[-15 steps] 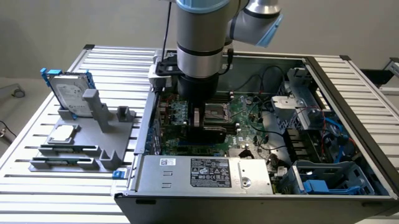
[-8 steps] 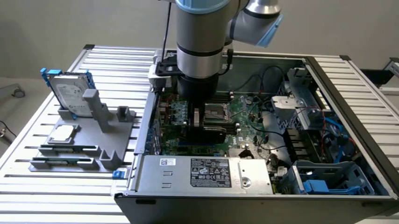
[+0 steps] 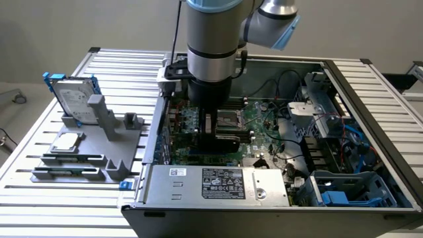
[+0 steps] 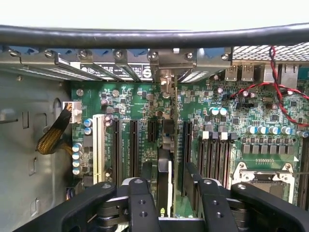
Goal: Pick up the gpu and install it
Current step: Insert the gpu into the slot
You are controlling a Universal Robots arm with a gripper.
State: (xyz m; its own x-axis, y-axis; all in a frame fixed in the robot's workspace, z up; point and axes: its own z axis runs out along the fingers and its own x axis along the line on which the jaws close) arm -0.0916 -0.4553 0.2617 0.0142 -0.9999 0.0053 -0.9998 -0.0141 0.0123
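The gpu [image 4: 164, 174] stands on edge in a slot of the green motherboard [image 4: 135, 101], seen from above as a thin black card with a green board edge. Its silver end bracket [image 4: 166, 72] sits at the case's rear slot openings. My gripper [image 4: 171, 205] hangs straight over the card, open, with one black finger [image 4: 141, 203] on each side and a small gap to the card on both sides. In the exterior view the arm reaches down into the open computer case [image 3: 370, 114], and the gripper [image 3: 218, 141] is low over the motherboard.
Beside the case, on the exterior view's left, a grey holder [image 3: 106, 129] carries a silver hard drive with a blue frame [image 3: 73, 96] and a square CPU chip [image 3: 66, 142]. Inside the case are the power supply [image 3: 218, 183], a blue drive cage [image 3: 347, 191] and red wires [image 4: 280, 99].
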